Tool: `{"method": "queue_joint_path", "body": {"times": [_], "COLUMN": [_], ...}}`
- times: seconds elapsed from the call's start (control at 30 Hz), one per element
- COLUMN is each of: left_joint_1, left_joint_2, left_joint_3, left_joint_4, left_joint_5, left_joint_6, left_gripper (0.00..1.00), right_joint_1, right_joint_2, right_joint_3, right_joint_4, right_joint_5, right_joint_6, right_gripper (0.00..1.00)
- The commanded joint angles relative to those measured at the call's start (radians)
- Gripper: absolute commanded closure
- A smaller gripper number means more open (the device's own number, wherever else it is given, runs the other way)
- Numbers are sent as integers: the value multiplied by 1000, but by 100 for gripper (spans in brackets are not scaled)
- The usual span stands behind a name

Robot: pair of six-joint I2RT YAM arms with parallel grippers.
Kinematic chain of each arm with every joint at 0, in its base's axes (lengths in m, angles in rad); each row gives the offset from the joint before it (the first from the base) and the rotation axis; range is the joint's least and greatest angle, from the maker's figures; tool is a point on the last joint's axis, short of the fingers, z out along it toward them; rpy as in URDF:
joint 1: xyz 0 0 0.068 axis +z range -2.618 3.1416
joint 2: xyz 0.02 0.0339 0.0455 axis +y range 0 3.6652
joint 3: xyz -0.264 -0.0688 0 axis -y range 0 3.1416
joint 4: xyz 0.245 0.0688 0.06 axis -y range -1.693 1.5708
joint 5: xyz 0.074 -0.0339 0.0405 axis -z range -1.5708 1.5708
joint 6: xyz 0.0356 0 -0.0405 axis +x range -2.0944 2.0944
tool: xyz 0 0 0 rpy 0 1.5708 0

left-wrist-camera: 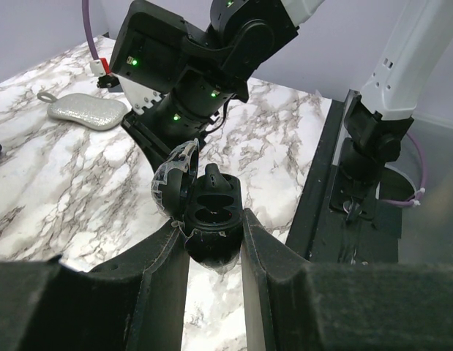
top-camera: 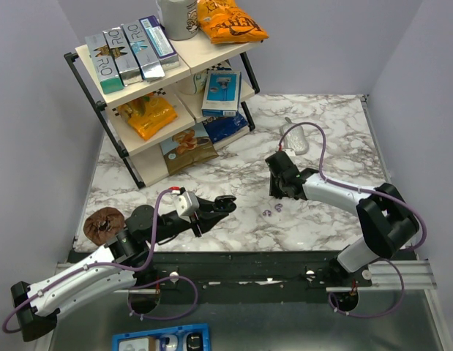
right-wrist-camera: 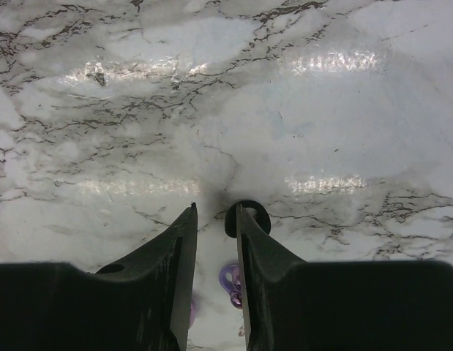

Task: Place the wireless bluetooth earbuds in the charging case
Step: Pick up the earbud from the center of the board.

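Top view: left gripper point(top-camera: 217, 205) holds charging case point(top-camera: 227, 200) out toward right arm, likely for loading. Purple earbuds point(top-camera: 273, 210) lie loose on marble table point(top-camera: 211, 172), right gripper point(top-camera: 282, 191) just behind them.

Left wrist: jaws clamped on case base, steadying it; lid point(left-wrist-camera: 173, 179) up, wells point(left-wrist-camera: 211, 208) empty.

Right wrist: jaws narrowly apart, nothing between them; black earbud point(right-wrist-camera: 248, 217) at one fingertip, contact unclear.

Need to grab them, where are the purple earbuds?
In the top view the purple earbuds lie on the marble table, just nearer the bases than the right gripper, centre-right.
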Motion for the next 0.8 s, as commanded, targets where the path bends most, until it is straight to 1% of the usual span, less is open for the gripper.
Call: {"method": "queue_joint_path", "body": {"times": [0.0, 0.47, 0.77], "left_joint_1": [1, 1, 0], "left_joint_2": [-2, 1, 6], "left_joint_3": [-2, -5, -5], "left_joint_4": [22, 25, 30], "left_joint_5": [-6, -3, 4], "left_joint_6": [-5, -11, -11], "left_gripper": [100, 100, 100], "right_joint_1": [-8, -8, -8], "right_joint_2": [15, 39, 44], "right_joint_3": [17, -11, -25], "right_joint_4": [-15, -16, -18], "right_joint_5": [0, 17, 17], "right_joint_6": [-8, -4, -11], "right_gripper": [64, 65, 71]}}
